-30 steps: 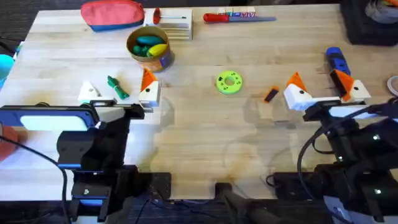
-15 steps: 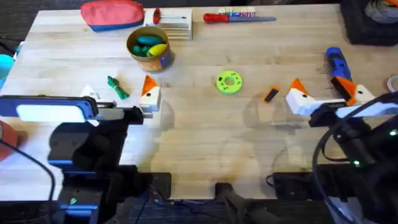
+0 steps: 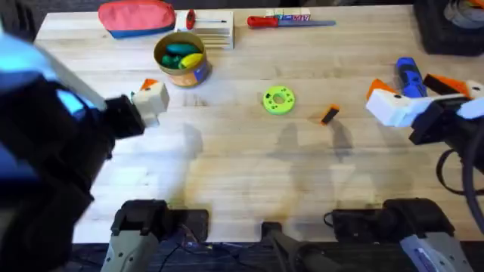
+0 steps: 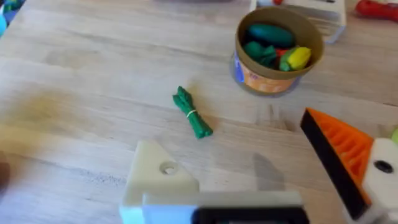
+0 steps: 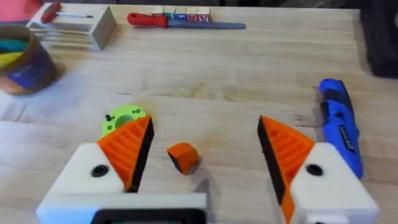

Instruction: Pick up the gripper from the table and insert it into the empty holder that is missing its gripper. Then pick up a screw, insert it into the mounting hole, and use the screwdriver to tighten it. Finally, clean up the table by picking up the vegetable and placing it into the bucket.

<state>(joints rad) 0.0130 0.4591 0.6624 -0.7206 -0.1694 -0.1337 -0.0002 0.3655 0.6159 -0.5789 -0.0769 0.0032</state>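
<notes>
Our right claw hangs wide open with nothing in it, both orange-ribbed pads spread apart, and the small orange-and-black block lies on the table right between them, just ahead, so we judge this stance is set for coming down onto that small piece. The blue screwdriver lies just outside the claw's right finger, the green disc just beyond its left. Our left claw is also open and empty; one finger there is the holder, bare white with a dark hole, awaiting the part. Ahead of it lies the vegetable, and farther on the bucket, seemingly with toys already inside, though we cannot name them.
</notes>
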